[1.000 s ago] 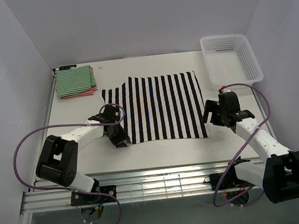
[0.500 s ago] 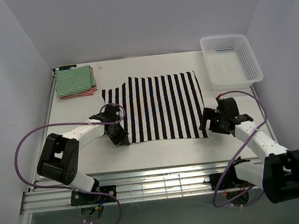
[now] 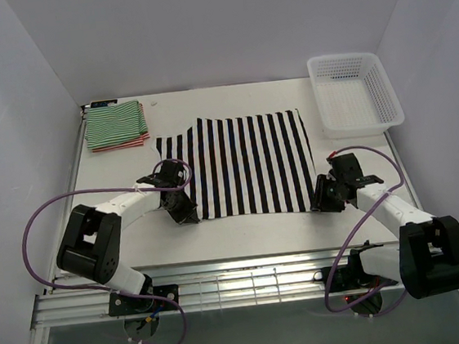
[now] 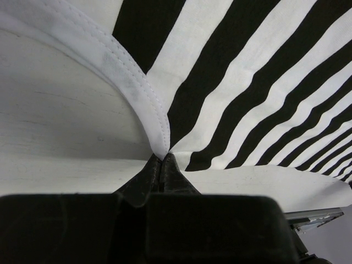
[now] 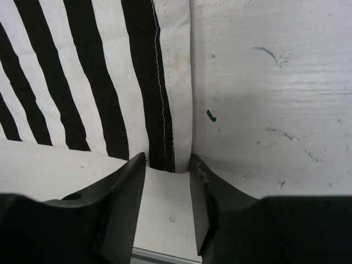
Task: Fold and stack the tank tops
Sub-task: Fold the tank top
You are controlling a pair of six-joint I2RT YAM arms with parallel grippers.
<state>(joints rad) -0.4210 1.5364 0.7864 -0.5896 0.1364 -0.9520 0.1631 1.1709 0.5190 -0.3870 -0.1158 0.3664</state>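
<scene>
While the black-and-white tank top (image 3: 249,163) lies spread flat at the middle of the table (image 3: 253,235), you are at the grasp stage of its first fold. The other two garments are already folded and piled at the far left corner, the green-and-white tank top (image 3: 117,116) on the red-and-white tank top (image 3: 116,144). The white basket (image 3: 354,91) stands at the far right, well apart from the work.

1. Left gripper (image 4: 161,165): the jaws are fully closed. The left wrist view shows the bound edge of the cloth pinched at the fingertips, at the near left corner of the garment. Treat this corner as secured.

2. Right gripper (image 5: 166,165): the jaws stand partly apart and straddle the near right corner. The stitched hem sits in the gap between the fingers (image 5: 124,198), and neither finger appears to press on it. Treat this corner as not yet held.

Next move, as judged from this state: close the right jaws on the hem until the cloth is pinched. Confirm that the grip takes the fabric and not only the table surface below it. Then raise both near corners together and carry them toward the far edge. Keep the two corners level so that the stripes stay aligned and the fold line runs straight across the garment.
</scene>
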